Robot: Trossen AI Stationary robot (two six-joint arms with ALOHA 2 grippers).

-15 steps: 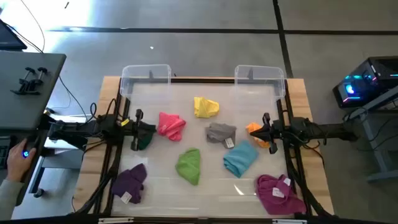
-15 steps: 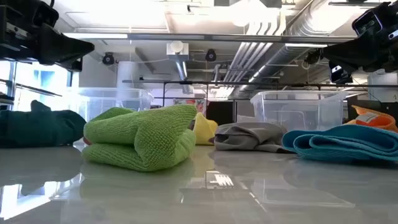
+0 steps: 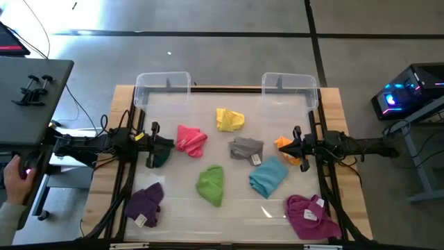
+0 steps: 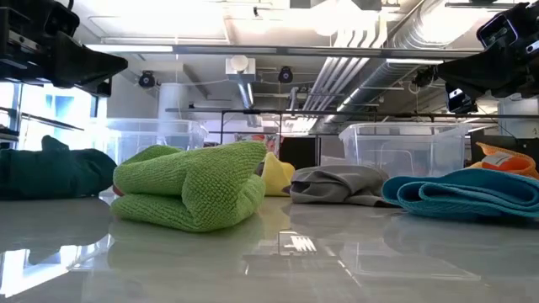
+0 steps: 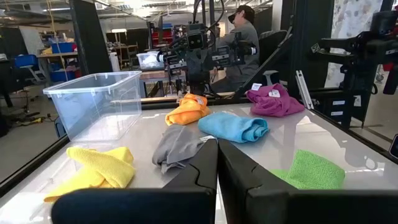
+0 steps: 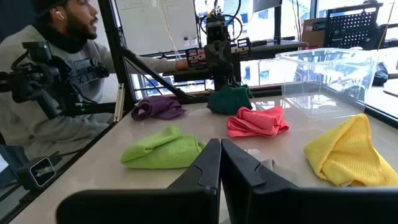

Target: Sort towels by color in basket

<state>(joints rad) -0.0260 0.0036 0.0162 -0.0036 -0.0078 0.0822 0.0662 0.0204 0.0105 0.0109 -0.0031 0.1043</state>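
Nine towels lie loosely crumpled on the white table in the high view: yellow (image 3: 229, 119), pink (image 3: 191, 139), grey (image 3: 246, 148), orange (image 3: 279, 142), light blue (image 3: 268, 176), green (image 3: 211, 185), dark teal (image 3: 161, 158), purple (image 3: 146, 203), magenta (image 3: 312, 215). My left gripper (image 3: 166, 144) hangs shut above the dark teal towel, next to the pink one. My right gripper (image 3: 290, 149) hangs shut over the orange towel. Each wrist view shows its own fingers pressed together, the left gripper (image 5: 217, 163) and the right gripper (image 6: 220, 163), both clear of the cloths.
Two clear plastic bins (image 3: 162, 88) (image 3: 290, 89) stand at the table's far edge, left and right. A person sits beyond the table's left side (image 6: 68, 68), one hand (image 3: 14, 173) at a device. Bare table shows between the green (image 4: 194, 185) and light blue (image 4: 467, 195) towels.
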